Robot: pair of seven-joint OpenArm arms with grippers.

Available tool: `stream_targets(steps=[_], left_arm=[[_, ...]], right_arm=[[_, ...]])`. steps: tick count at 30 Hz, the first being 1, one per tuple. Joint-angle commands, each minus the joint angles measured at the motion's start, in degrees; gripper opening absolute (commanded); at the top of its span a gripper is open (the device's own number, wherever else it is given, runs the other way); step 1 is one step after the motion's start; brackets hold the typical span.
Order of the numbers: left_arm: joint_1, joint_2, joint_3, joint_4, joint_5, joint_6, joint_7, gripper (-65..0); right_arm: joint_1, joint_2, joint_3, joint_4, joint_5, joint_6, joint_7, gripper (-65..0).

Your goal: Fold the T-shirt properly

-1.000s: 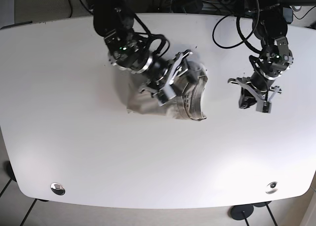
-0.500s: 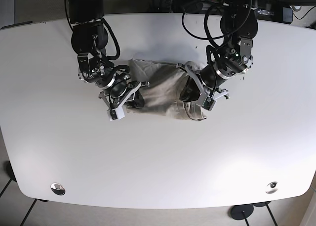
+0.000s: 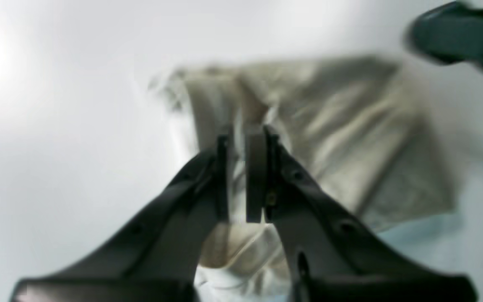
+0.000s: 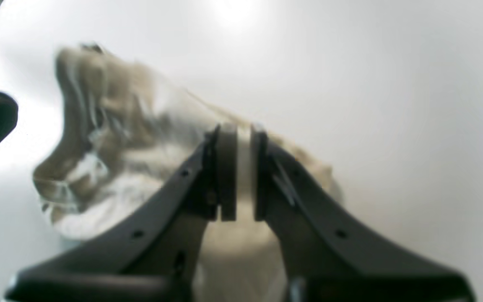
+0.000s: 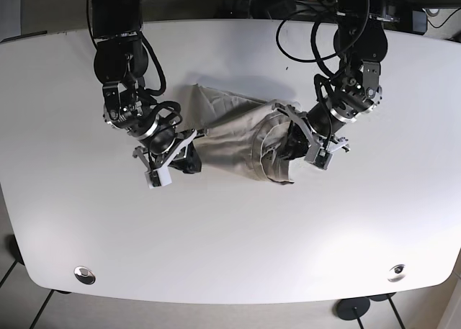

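T-shirt between both arms' jaws

A broad white desk with rounded corners carries everything here, its smooth top catching a soft glare. A crumpled beige cotton T-shirt lies on it a little above the middle, stretched sideways in a loose, creased band. Near the front edge two small round metal fittings sit set into the top, one at the left and one at the right.
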Motion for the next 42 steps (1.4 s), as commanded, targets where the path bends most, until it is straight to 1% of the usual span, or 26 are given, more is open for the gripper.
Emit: stream_targets(steps=[1, 3, 4, 6, 7, 8, 10, 13, 16, 21, 24, 25, 28, 29, 31, 32, 34, 36, 37, 39, 41, 42], left_arm=[[1.6, -0.33, -0.16, 3.3, -0.19, -0.04, -0.48, -61.5], [3.53, -0.33, -0.16, 4.0, -0.19, -0.04, -0.48, -61.5], [4.58, -0.33, -0.16, 4.09, -0.19, -0.04, -0.48, -61.5], [6.87, -0.33, -0.25, 3.65, -0.1, -0.04, -0.48, -61.7], [7.4, -0.24, -0.34, 3.3, 0.16, -0.04, -0.48, -61.7], [7.66, -0.15, -0.43, 1.46, -0.02, -0.04, -0.65, -61.8], [7.4, -0.24, -0.52, -3.64, -0.02, -0.04, -0.83, -61.8], [2.91, -0.33, -1.92, -8.65, 0.07, -0.04, -0.83, -61.8], [-3.68, -0.33, -2.19, -16.39, 0.07, -0.04, -0.83, -61.7], [-16.51, -0.15, -2.01, -29.58, 0.16, -0.04, -0.91, -61.5], [-22.14, 0.02, -2.01, -34.68, 0.16, -0.04, -0.91, -61.4], [-23.81, -0.07, -2.01, -35.12, 0.16, -0.04, -0.91, -61.4], [-25.66, -0.33, -1.92, -34.32, 0.16, -0.04, -0.83, -61.1], [-26.01, -0.33, -1.92, -33.18, 0.16, -0.04, -0.65, -59.9], [-26.1, -0.33, -2.01, -30.1, 0.16, -0.04, -0.56, -53.7], [-26.01, -0.33, -2.01, -27.82, 0.16, 0.14, -0.56, -48.6], [-23.72, -0.07, -2.19, -24.57, 0.16, 0.22, -0.56, -42.4], [-21.17, 0.11, -2.01, -20.08, 0.16, 0.49, -0.56, -41.1], [-19.94, 0.46, -1.83, -18.59, 0.16, 1.9, -0.56, -41.0], [-17.92, 2.57, -0.69, -15.78, 0.16, 6.55, -0.74, -40.8], [-15.99, 2.92, 1.33, -13.23, 0.25, 10.16, -0.83, -40.8], [-15.11, 2.92, 3.62, -11.91, 0.25, 12.18, -0.83, -40.8]], right_arm=[[3.73, 1.04, 0.16, -1.05, 0.57, 0.45, 1.16, -60.2], [6.81, 1.92, -0.19, -6.41, 0.66, 0.62, 1.25, -60.4], [8.3, 2.01, -0.19, -9.49, 0.66, 1.5, 1.25, -60.6], [10.94, 2.8, 0.16, -16.08, 0.57, 5.99, 1.33, -60.6], [11.47, 3.41, 0.16, -17.93, 0.57, 7.74, 1.51, -60.7], [11.64, 4.03, -0.1, -19.51, 0.57, 9.24, 2.92, -60.7], [10.06, 4.29, -0.19, -19.86, 0.57, 9.94, 5.91, -60.7], [7.69, 4.91, -0.19, -19.69, 0.48, 10.03, 6.87, -60.7], [4.08, 5.08, -0.19, -18.1, 0.57, 10.12, 6.96, -60.7], [-3.74, 5.0, -0.19, -8.26, 0.57, 9.68, 6.7, -60.7], [-7.79, 4.82, -0.28, -3.51, 0.57, 9.68, 6.7, -60.7], [-9.54, 3.59, -1.07, -1.93, 0.66, 9.68, 6.7, -60.7], [-11.83, 3.06, -3.8, 0.18, 0.57, 9.59, 6.7, -60.7], [-12.18, 2.97, -4.94, 0.45, 0.57, 9.59, 6.7, -60.7], [-12.27, 2.97, -7.84, 0.36, 0.57, 9.59, 6.7, -60.7], [-12.18, 2.89, -9.86, 0.36, 0.57, 9.5, 6.7, -60.7], [-12.09, 2.8, -11.62, 2.03, 0.66, 9.5, 6.7, -60.7], [-12.09, 2.45, -13.91, 4.05, 0.57, 9.5, 6.61, -60.7], [-12.09, 2.45, -14.43, 4.58, 0.57, 9.5, 6.61, -60.7], [-12.09, 2.45, -14.35, 5.63, 0.57, 9.5, 6.61, -60.7], [-12.27, 2.45, -12.41, 6.42, 0.66, 9.5, 6.61, -60.7], [-12.45, 2.45, -10.3, 6.95, 0.75, 9.5, 6.61, -60.7]])
